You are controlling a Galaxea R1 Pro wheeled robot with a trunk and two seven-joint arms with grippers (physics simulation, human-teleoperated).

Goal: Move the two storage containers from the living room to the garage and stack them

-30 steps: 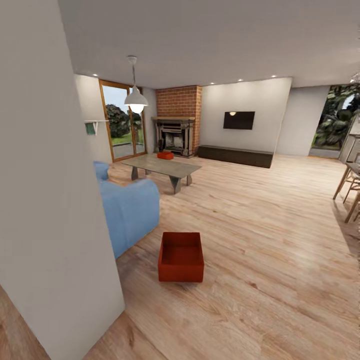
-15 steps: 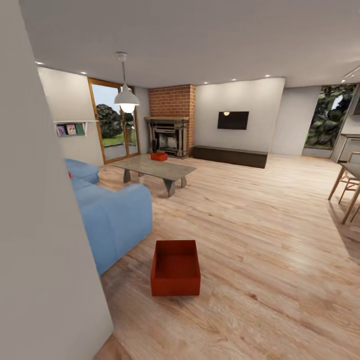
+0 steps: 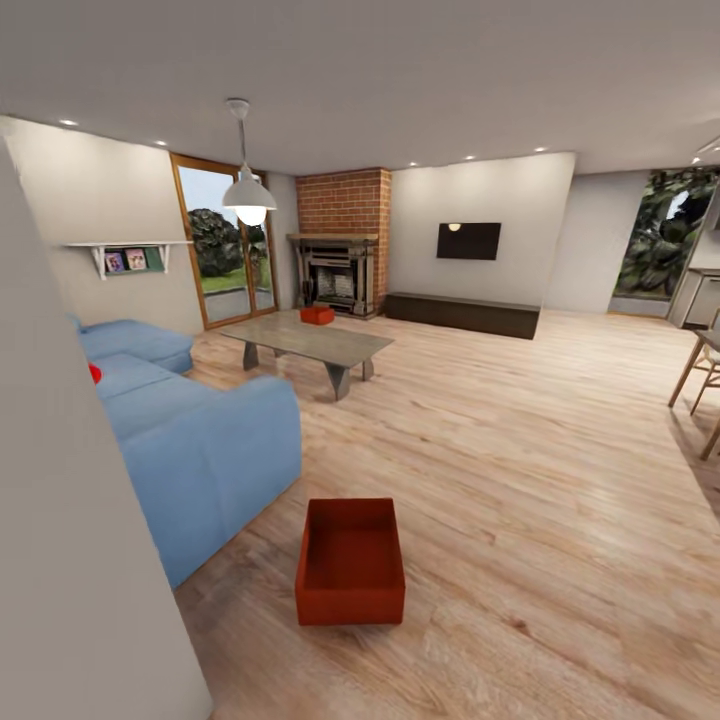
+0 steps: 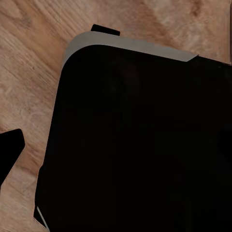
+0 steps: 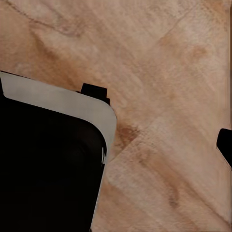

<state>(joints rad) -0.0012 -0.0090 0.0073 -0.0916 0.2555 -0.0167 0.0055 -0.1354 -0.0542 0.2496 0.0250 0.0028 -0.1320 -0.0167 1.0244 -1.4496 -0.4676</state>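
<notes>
Two storage containers show in the head view of the living room. The nearer red-orange open-top bin (image 3: 350, 575) stands empty on the wood plank floor, just off the end of the blue sofa (image 3: 200, 440). Farther back, a second red-orange bin (image 3: 317, 315) sits on the far end of the low grey table (image 3: 310, 342). The left wrist view looks down on my dark base (image 4: 140, 140) over the planks, with one dark fingertip (image 4: 9, 150) at the picture's edge. A dark fingertip (image 5: 225, 144) also shows in the right wrist view. Neither holds anything that I can see.
A white wall corner (image 3: 70, 560) stands close on my left. A rounded bright-red object (image 3: 94, 373) lies on the sofa. Brick fireplace (image 3: 345, 240), wall TV (image 3: 469, 240) and a dark low cabinet (image 3: 465, 312) line the back wall. Wooden chairs (image 3: 700, 380) stand at the right. Open planks stretch right of the near bin.
The camera has moved on into the room: the wall corner takes up less of the left, more sofa shows, and the near bin looks larger and lower. The bins themselves stayed put.
</notes>
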